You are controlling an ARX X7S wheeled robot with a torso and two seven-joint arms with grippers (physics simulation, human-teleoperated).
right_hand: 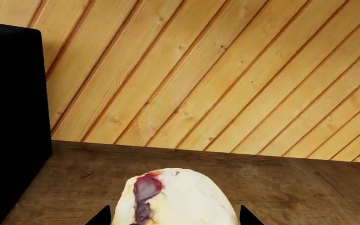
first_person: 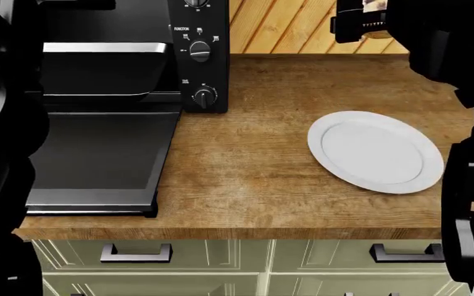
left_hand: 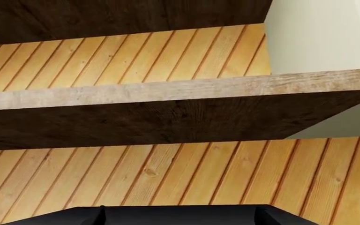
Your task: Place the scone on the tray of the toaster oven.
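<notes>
The right gripper (right_hand: 170, 220) jaws grasp the lumpy pale-yellow scone (right_hand: 176, 197) above the wooden counter (first_person: 261, 172). The left jaws' state cannot be told. The black toaster oven's (first_person: 200, 55) shallow black tray (first_person: 105, 68) sits out

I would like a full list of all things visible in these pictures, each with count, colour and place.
scone: one, pale yellow with a dark red patch, held between the right gripper's fingers above the counter
toaster oven: one, black, back left of the counter, door open
tray: one, black, inside the oven
plate: one, white, right side of the counter, nothing on it
counter: one, brown wood
drawers: pale green, below the counter
shelves: two, wood, on the plank wall
right gripper: black, shut on the scone
left gripper: black, faces the wall
</notes>
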